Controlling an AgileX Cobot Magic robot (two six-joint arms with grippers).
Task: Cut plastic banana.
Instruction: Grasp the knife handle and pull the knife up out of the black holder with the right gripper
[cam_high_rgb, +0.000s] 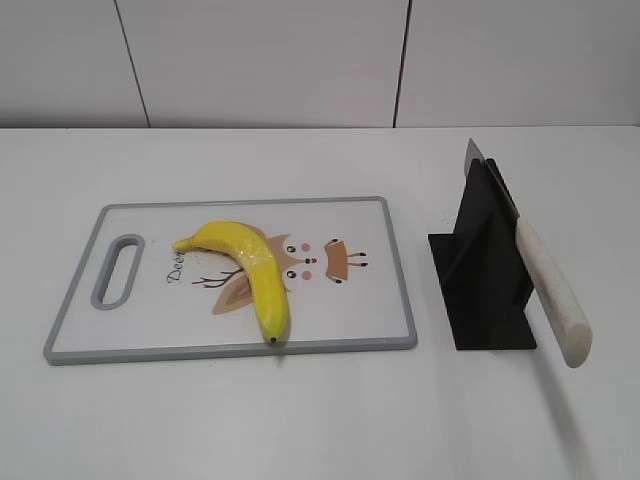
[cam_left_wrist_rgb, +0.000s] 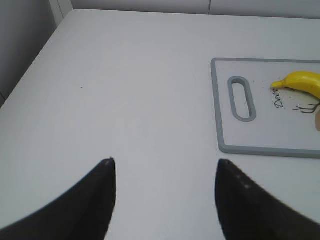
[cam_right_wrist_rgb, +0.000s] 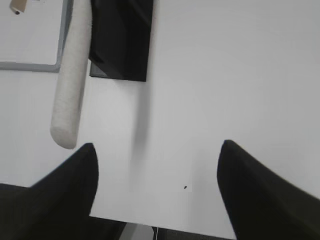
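Note:
The plastic banana (cam_high_rgb: 247, 268), glossy yellow and curved, lies on a white cutting board (cam_high_rgb: 150, 330) with a grey rim and a deer drawing. Its stem end also shows in the left wrist view (cam_left_wrist_rgb: 299, 82). A knife (cam_high_rgb: 552, 296) with a white handle rests slanted in a black stand (cam_high_rgb: 480, 270); the handle also shows in the right wrist view (cam_right_wrist_rgb: 70, 85). My left gripper (cam_left_wrist_rgb: 163, 162) is open and empty over bare table left of the board. My right gripper (cam_right_wrist_rgb: 157, 145) is open and empty near the table's front edge, right of the knife handle. Neither gripper shows in the exterior view.
The board has a handle slot (cam_left_wrist_rgb: 241, 98) at its left end. The black stand (cam_right_wrist_rgb: 121, 40) sits just right of the board. The white table (cam_high_rgb: 330, 420) runs back to a panelled wall. The table's front edge (cam_right_wrist_rgb: 165, 227) lies under my right gripper.

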